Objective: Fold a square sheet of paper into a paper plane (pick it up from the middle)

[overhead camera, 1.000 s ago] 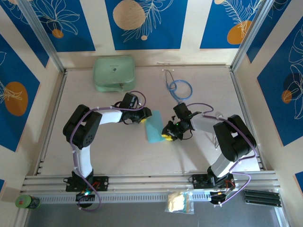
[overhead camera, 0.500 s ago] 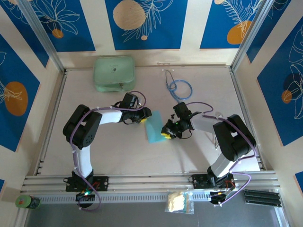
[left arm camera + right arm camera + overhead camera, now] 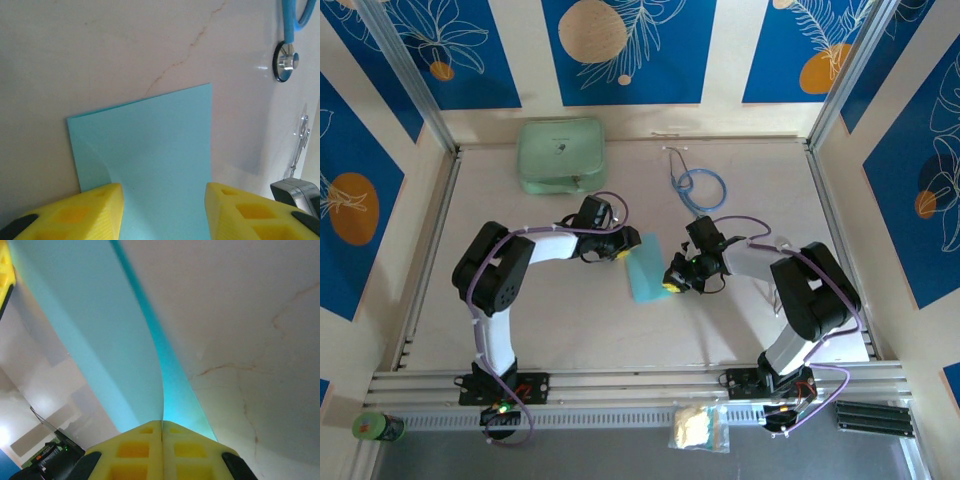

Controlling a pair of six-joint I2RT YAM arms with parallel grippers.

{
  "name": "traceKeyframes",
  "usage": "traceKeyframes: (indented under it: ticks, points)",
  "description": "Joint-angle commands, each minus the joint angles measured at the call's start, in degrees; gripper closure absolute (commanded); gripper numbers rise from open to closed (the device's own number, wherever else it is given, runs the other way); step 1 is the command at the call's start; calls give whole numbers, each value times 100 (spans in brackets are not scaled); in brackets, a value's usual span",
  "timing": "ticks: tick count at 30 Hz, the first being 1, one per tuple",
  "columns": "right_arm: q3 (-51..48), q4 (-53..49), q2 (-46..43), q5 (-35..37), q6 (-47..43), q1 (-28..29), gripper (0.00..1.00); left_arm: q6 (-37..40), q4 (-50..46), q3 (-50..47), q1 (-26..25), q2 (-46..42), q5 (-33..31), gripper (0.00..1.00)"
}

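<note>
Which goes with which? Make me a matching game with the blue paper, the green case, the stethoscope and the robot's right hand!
1 square sheet of paper
2 mint-green case
3 stethoscope
4 right hand

A far left corner of the table
B pinched shut on the sheet
C light blue, in the middle
D blue tube, silver disc

Pairs: 1-C, 2-A, 3-D, 4-B

Change: right fingers (image 3: pixel 137 442) closed from apart, now pinching square sheet of paper (image 3: pixel 90 335).
</note>
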Motion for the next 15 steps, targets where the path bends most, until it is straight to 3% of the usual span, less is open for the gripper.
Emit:
traceKeyframes:
  ticks: [1, 3, 7, 15]
  points:
    - [-44, -221, -173, -140, -40, -38, 98, 112, 46, -1, -25, -449, 81, 54]
    - [-32, -262, -161, -133, -13, -42, 100, 133, 120, -67, -34, -501, 131, 60]
    - [-30, -292, -155, -127, 36, -58, 100, 148, 84, -50, -59, -312, 203, 64]
    - [125, -416, -160, -162, -32, -68, 100, 326, -458, 219, -88, 91, 76, 66]
